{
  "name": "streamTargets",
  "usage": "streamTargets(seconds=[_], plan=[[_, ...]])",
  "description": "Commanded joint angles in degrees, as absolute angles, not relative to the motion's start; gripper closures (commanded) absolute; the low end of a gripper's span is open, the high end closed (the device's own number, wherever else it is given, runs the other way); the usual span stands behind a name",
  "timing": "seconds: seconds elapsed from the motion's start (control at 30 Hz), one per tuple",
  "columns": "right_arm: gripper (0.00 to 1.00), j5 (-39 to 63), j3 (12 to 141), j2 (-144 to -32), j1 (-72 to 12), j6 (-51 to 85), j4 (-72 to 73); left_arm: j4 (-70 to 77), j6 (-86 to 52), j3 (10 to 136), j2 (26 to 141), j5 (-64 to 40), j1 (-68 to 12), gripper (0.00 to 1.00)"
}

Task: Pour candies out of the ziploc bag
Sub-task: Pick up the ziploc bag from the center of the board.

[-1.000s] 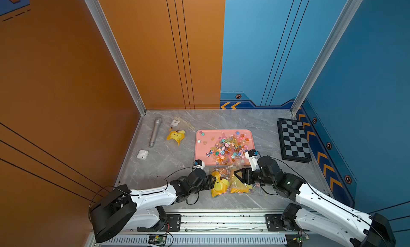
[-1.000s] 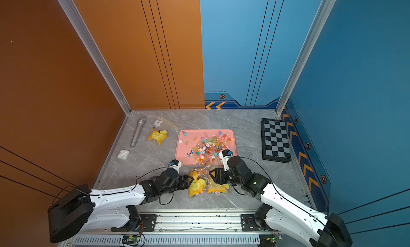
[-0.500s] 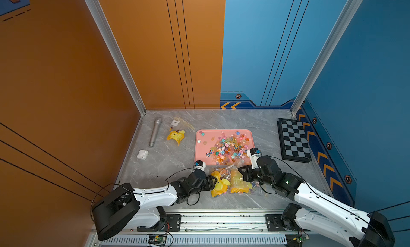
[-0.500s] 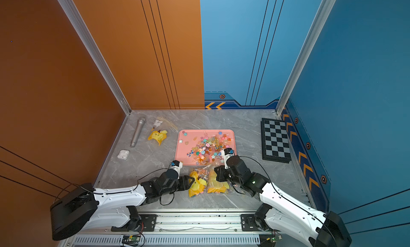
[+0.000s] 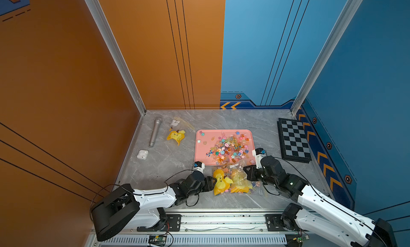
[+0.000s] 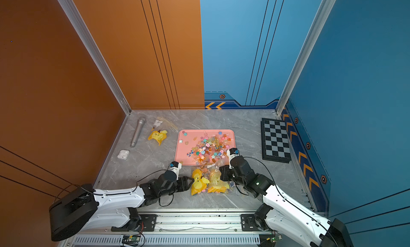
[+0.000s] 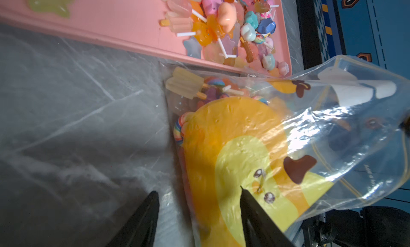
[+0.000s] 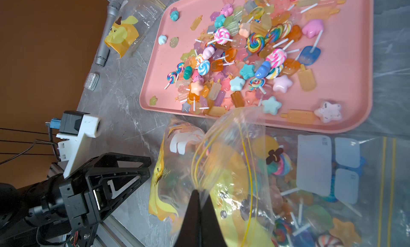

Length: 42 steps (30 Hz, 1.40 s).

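Observation:
A clear ziploc bag (image 5: 230, 181) with a yellow print lies at the front of the table, just before the pink tray (image 5: 203, 146). Many multicoloured candies (image 5: 228, 147) are heaped on the tray, and some candies (image 7: 213, 88) remain inside the bag (image 7: 244, 146). My right gripper (image 8: 200, 192) is shut on a fold of the bag's film (image 8: 221, 157) near its yellow zip line. At the bag's left side my left gripper (image 7: 197, 194) is open. One finger is over the table and the other over the print, so the bag's edge lies between them.
A second clear bag with candies (image 8: 332, 190) lies flat beside the held one, under my right arm. An empty printed bag (image 5: 176, 136), a microphone (image 5: 155, 132) and an earbud case (image 5: 142, 154) sit at the back left. A chessboard (image 5: 294, 140) lies at the right wall.
My right gripper has shut on the bag's film and shifted slightly right and away, holding that fold. The left gripper has stayed open at the bag's left edge.

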State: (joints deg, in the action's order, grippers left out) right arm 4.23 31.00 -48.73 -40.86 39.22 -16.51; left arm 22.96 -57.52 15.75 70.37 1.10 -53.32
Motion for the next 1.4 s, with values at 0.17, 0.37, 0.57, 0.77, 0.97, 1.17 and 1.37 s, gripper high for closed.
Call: streamTargets(seconds=[0.17, 0.37, 0.57, 0.77, 0.97, 1.17, 1.37], plan=[[1.00, 3.6, 30.5, -50.5, -40.5, 38.8, -17.7, 30.7, -59.0, 16.1, 76.3, -4.1, -53.7, 0.40], [1.00, 3.6, 30.0, -50.3, -40.6, 38.9, -17.6, 35.5, -60.8, 16.5, 81.6, -6.1, -54.2, 0.41], [1.00, 3.9, 29.0, -50.5, -40.5, 39.5, -16.2, 41.7, -62.3, 17.2, 85.9, -8.0, -55.0, 0.49], [1.00, 4.0, 28.9, -50.4, -40.5, 39.7, -15.7, 42.8, -62.6, 17.5, 86.6, -7.7, -55.0, 0.71], [1.00, 4.5, 29.4, -50.3, -41.3, 39.8, -14.8, 42.8, -62.5, 17.5, 85.4, -7.6, -54.7, 0.83], [1.00, 5.5, 32.5, -51.3, -42.3, 38.8, -14.5, 42.8, -62.4, 17.8, 83.8, -7.8, -53.6, 0.88], [1.00, 5.9, 38.7, -54.1, -42.5, 37.0, -16.5, 42.7, -62.4, 18.5, 81.2, -9.4, -50.8, 0.94]])
